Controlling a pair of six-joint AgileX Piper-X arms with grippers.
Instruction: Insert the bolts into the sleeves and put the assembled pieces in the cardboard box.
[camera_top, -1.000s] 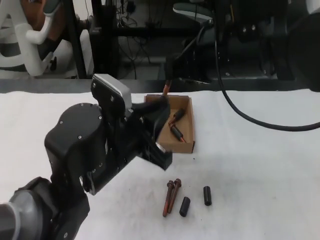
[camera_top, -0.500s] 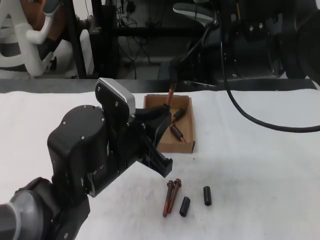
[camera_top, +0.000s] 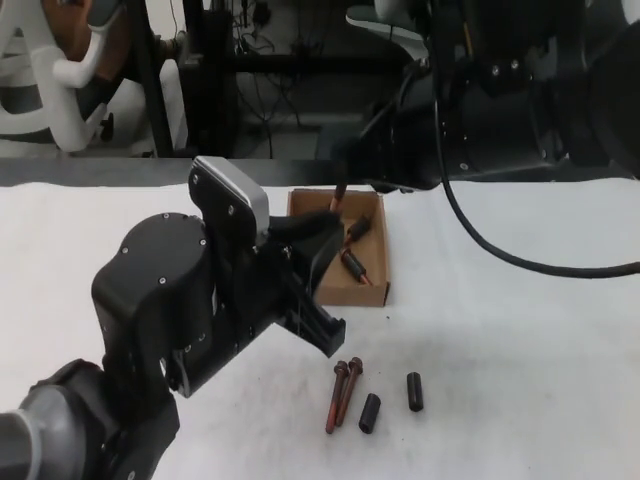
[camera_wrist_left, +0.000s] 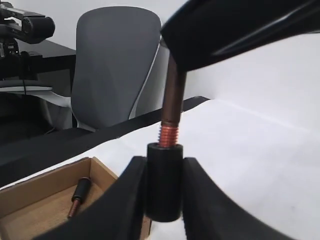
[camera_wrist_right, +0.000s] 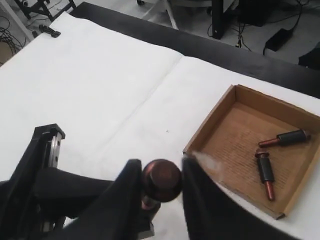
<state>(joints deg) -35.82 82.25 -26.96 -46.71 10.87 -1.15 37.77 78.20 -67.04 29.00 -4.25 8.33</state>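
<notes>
In the left wrist view my left gripper (camera_wrist_left: 164, 200) is shut on an upright black sleeve (camera_wrist_left: 164, 187). A copper bolt (camera_wrist_left: 171, 107) stands over it with its threaded tip at the sleeve's mouth. My right gripper (camera_wrist_right: 161, 186) is shut on that bolt's head (camera_wrist_right: 161, 179). In the high view the bolt (camera_top: 338, 196) hangs at the cardboard box's (camera_top: 372, 292) far edge, just beyond my left gripper (camera_top: 305, 232). Two assembled pieces (camera_wrist_right: 265, 172) (camera_wrist_right: 287, 138) lie in the box (camera_wrist_right: 210, 127). Two loose bolts (camera_top: 340, 394) and two sleeves (camera_top: 369, 412) (camera_top: 414, 391) rest on the cloth in front.
White cloth (camera_top: 520, 330) covers the bench, with free room to the right of the box. My left arm's bulky body (camera_top: 170, 300) fills the near left. A black cable (camera_top: 480, 240) trails over the cloth at the back right.
The right arm has come down and forward, lowering the bolt towards the sleeve in my left gripper. The left gripper has barely shifted.
</notes>
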